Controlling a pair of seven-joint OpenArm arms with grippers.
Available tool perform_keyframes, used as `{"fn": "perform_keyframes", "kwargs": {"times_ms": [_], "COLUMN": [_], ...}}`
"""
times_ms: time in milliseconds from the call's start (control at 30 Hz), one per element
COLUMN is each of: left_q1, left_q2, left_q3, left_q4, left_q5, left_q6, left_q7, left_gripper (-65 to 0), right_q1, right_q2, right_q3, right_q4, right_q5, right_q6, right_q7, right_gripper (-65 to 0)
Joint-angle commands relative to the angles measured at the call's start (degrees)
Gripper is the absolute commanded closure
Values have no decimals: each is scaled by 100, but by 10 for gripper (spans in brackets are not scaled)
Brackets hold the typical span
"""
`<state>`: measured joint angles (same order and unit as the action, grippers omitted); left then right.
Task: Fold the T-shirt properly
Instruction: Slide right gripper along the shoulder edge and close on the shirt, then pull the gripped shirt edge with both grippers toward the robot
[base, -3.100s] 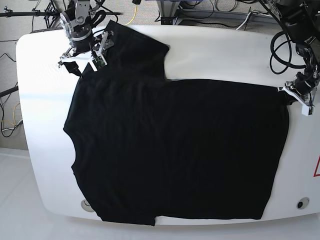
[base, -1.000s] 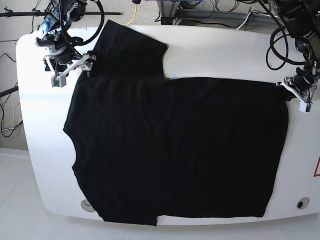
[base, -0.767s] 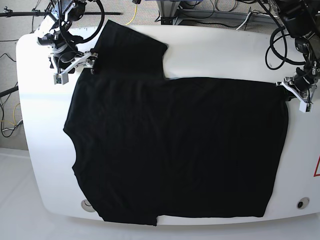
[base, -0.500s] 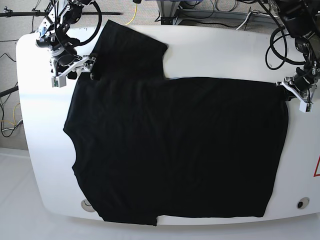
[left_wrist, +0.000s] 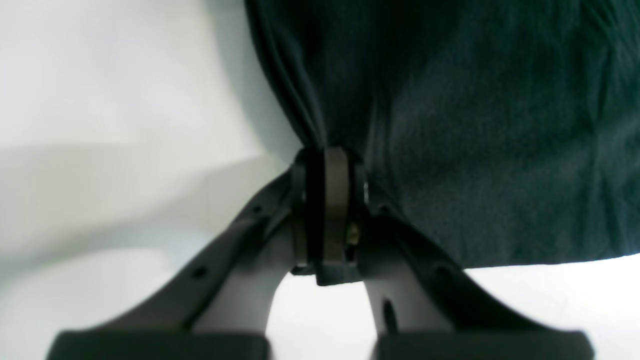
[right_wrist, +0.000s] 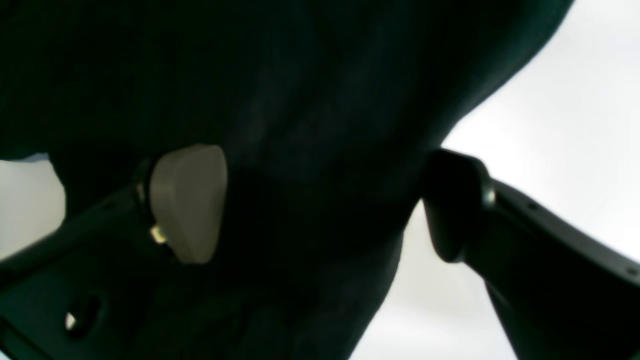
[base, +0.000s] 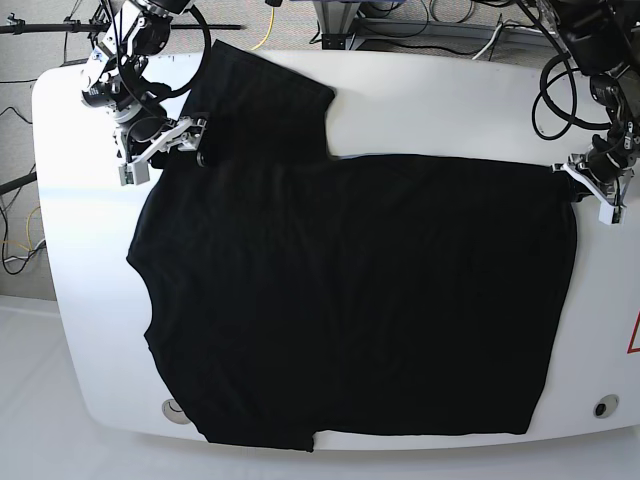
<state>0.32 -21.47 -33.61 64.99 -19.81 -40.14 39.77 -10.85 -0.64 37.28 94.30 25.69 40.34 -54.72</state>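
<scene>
We find no readable text, brand, label or number in any of the three views. The only sign-like mark is a fragment of a red triangle outline (base: 634, 335) at the right edge of the white desk (base: 440, 100) in the base view, cut off by the frame, with whatever it encloses out of sight. We can make out no print or tag on the black T-shirt (base: 350, 300), and the two wrist views show only dark cloth and plain surfaces.
</scene>
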Motion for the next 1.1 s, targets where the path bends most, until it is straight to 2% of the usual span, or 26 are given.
{"fn": "perform_keyframes", "kwargs": {"times_ms": [0, 67, 133, 233, 267, 367, 700, 867, 1067], "left_q1": [17, 17, 17, 17, 17, 17, 25, 360, 764], "left_q2": [-81, -81, -81, -81, -81, -81, -81, -81, -81], "left_q3": [-11, -11, -11, -11, -11, -11, -64, -213, -213], "left_q4": [28, 28, 28, 28, 28, 28, 248, 828, 1611], "left_q5": [184, 184, 184, 184, 184, 184, 131, -230, -801], "left_q6": [14, 14, 14, 14, 14, 14, 14, 14, 14], "left_q7": [230, 230, 230, 230, 230, 230, 230, 230, 239], "left_gripper": [-8, -8, -8, -8, -8, -8, -3, -3, -3], "right_q1": [-1, 17, 26, 61, 96, 131, 87, -203, -466], "right_q2": [-10, -10, -10, -10, -10, 16, 16, 16, 16], "right_q3": [-5, -13, -13, -13, -13, -5, 31, 22, 31], "right_q4": [-10, -10, -10, -10, -10, -28, 376, 842, 1229], "right_q5": [-121, -130, -139, -147, -156, -226, -754, -939, -965], "right_q6": [-34, -34, -34, -34, -34, -34, -34, -34, -34], "right_q7": [-247, -247, -238, -229, -229, -220, -62, 289, 333], "right_gripper": [-567, -519, -440, -266, -183, 0, 0, 0, 0]}}
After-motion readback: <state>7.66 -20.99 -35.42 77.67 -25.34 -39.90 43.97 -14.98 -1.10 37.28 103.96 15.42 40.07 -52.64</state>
